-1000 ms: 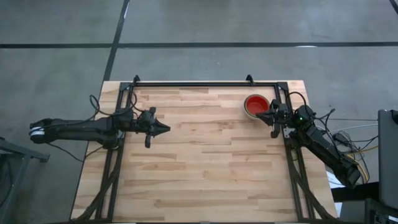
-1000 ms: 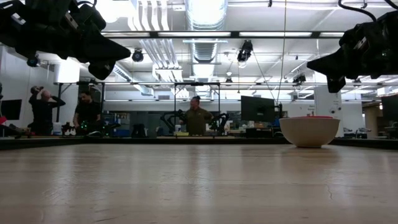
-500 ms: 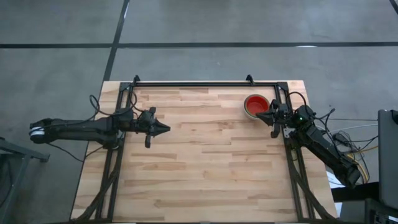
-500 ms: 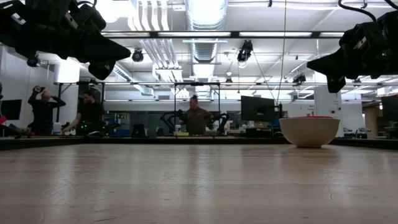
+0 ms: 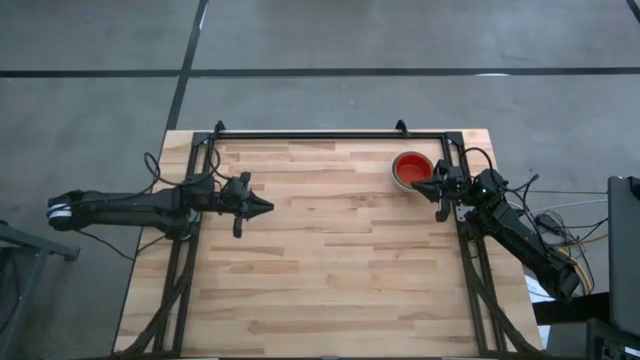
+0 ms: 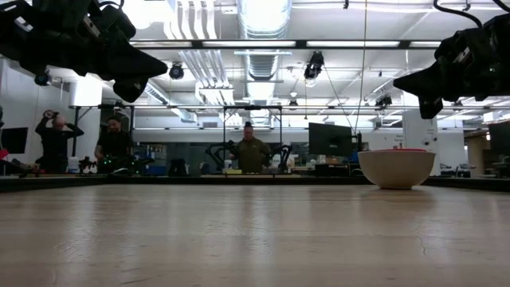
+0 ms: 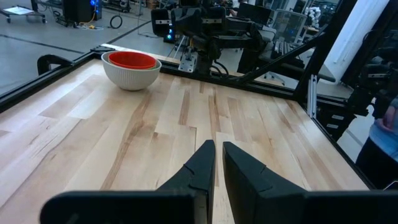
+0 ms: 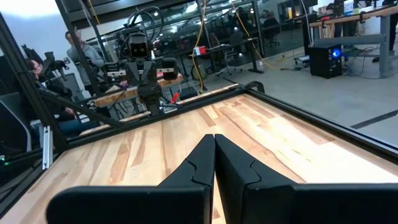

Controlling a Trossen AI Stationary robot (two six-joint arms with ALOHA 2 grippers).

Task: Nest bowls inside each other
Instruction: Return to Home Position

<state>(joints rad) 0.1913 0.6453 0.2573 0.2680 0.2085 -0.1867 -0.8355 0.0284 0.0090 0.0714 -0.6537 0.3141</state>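
The wooden table [image 5: 330, 290] fills the lower middle of the high view. At its left edge, about mid-height in the frame, the left gripper [image 5: 264, 207] points toward the centre. In its wrist view its fingers [image 7: 202, 167] are drawn together with only a thin slit between them, and they hold nothing. At the right edge, a little higher in the frame, the right gripper [image 5: 417, 185] points up and to the left. Its fingers [image 8: 198, 167] are pressed closed against each other and also hold nothing. In the low view the two grippers hang in the upper left and upper right corners, well above the boards.

Farther back, in the upper right of the high view, the bowls [image 5: 411, 168] stand nested near the table's far right corner, just inside the black frame [image 5: 330, 133]. The red bowl [image 7: 132, 60] sits inside the pale bowl [image 7: 132, 79], its rim showing just above the pale one. From above, the right gripper's tip reaches in over the stack's lower right rim. The low view shows it higher than the rim and apart from it.

Beyond the table, a person [image 6: 252, 153] stands at the centre of the low view and two more people [image 6: 111, 143] at its left edge
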